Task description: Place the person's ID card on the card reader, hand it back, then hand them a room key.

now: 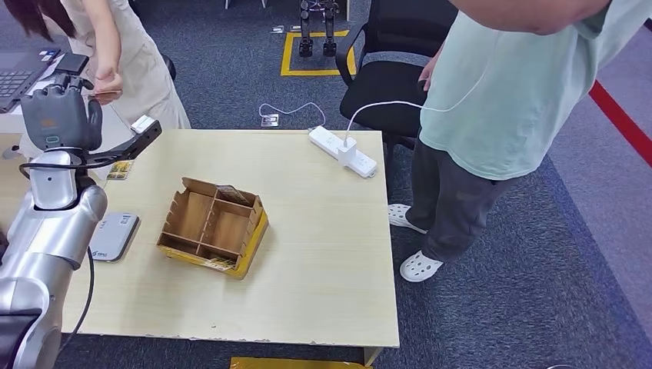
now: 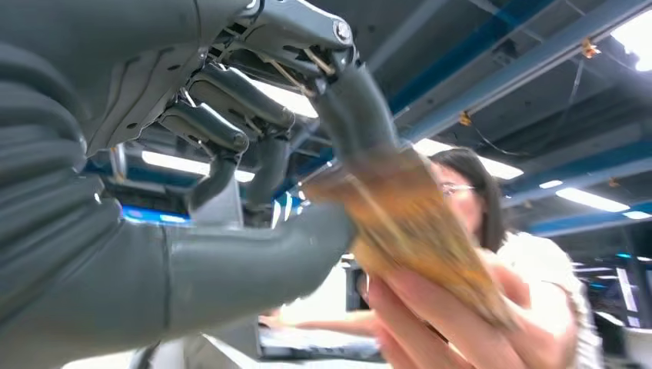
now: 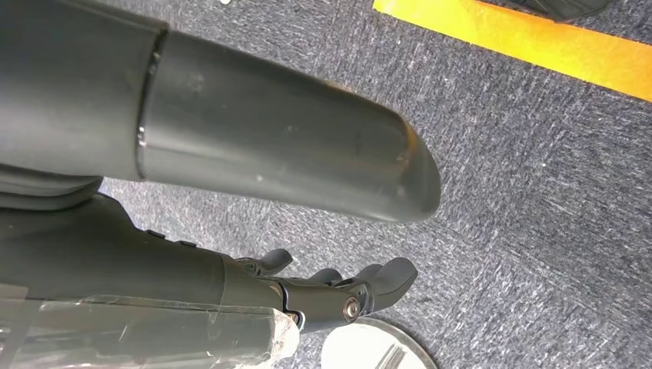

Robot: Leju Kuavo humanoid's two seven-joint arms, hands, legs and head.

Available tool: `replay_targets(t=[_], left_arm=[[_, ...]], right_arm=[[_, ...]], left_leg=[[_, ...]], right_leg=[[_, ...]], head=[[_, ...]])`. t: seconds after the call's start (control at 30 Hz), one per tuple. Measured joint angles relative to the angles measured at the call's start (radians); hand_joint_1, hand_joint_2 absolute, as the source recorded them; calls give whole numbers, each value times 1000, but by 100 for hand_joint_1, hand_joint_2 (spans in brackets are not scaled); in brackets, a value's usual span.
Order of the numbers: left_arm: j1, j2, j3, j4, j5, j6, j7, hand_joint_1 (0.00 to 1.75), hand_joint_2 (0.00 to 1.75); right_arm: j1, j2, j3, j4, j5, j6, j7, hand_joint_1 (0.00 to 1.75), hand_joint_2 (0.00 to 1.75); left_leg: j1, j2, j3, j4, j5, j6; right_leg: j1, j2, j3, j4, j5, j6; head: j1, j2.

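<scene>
Head view is showing my left hand (image 1: pixel 58 108) raised past the far-left edge of the pale wooden table (image 1: pixel 323 254), reaching toward a person in a cream top (image 1: pixel 134 54) who is standing at that corner. In the left wrist view, my left thumb and a dark finger (image 2: pixel 357 108) are pinching one end of a blurred tan-and-gold card (image 2: pixel 407 223), while the person's hand (image 2: pixel 461 323) is gripping its other end; the rest of my fingers are curling loosely above it. Which card this is, I cannot tell from the blur.

The flat grey card reader (image 1: pixel 113 235) is lying near the table's left edge, just beside my forearm. A brown cardboard divider box on a yellow base (image 1: pixel 214 227) is sitting near the table's middle, apart from the reader. A white power strip (image 1: pixel 342 151) is lying along the far edge. A small printed card (image 1: pixel 120 170) is resting by the far-left corner.

A second person in a mint shirt (image 1: pixel 523 92) is standing close to the right edge.

My right hand (image 3: pixel 338 296) is hanging over grey carpet (image 3: pixel 538 192), fingers open and holding nothing.
</scene>
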Motion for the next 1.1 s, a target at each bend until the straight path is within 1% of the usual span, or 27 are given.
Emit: replay_targets(t=[0.1,0.2,0.27,0.37,0.47,0.53,0.6,0.7,0.77,0.87,0.93,1.03,1.1], left_arm=[[0,-6,1,1,26,17,-15,0,175],[2,-6,2,2,11,40,-1,0,175],[2,-5,2,5,8,28,1,0,175],[2,1,2,13,16,-32,-6,0,175],[1,24,2,27,16,-118,-15,0,175],[1,52,2,40,-5,-152,-2,0,175],[1,86,2,58,-20,-160,19,0,175],[14,147,2,88,-23,-141,45,0,175],[42,196,9,108,-18,-110,63,0,175],[109,267,45,136,4,-57,81,0,175],[163,305,80,149,15,-34,89,0,175],[256,354,139,162,28,-12,102,0,175],[330,383,195,164,44,4,108,0,175]], right_arm=[[1,0,0,0,12,4,0,0,0],[2,0,0,0,21,11,0,0,0],[3,0,0,0,22,11,1,0,0],[4,0,0,0,22,11,1,0,0],[7,0,0,1,22,11,1,0,0],[10,0,0,1,20,11,1,0,0],[13,0,0,2,17,11,1,0,0],[17,0,0,2,13,11,1,0,0],[19,0,-2,2,11,10,1,0,0],[23,0,-7,2,10,10,2,0,0],[26,0,-10,3,11,9,2,0,0],[29,0,-13,3,10,6,2,0,0],[30,0,-16,4,7,2,1,0,0]], left_leg=[[0,0,0,0,0,0],[0,0,0,0,0,0],[0,0,0,0,0,0],[0,0,0,0,0,0],[0,1,0,0,0,0],[0,1,0,0,0,0],[0,2,0,0,0,0],[0,3,-1,-1,0,0],[0,4,-1,-1,0,-1],[0,7,0,-2,-1,-1],[0,7,0,-2,-1,-2],[0,7,-1,-2,-1,-2],[0,7,-1,-2,-2,-2]], right_leg=[[0,0,0,0,0,0],[0,0,0,0,0,0],[0,0,0,0,0,0],[0,0,0,0,0,0],[0,1,0,0,0,0],[0,2,-1,1,0,0],[0,3,-1,1,0,0],[0,3,-1,2,0,0],[0,4,-2,2,0,-1],[0,7,-3,2,-1,-1],[0,7,-3,2,-1,-1],[0,7,-3,2,-2,-1],[0,8,-3,2,-2,-1]], head=[[0,0],[0,0],[0,0],[0,0],[0,0],[0,0],[0,0],[0,0],[0,0],[0,0],[0,0],[0,0],[0,0]])
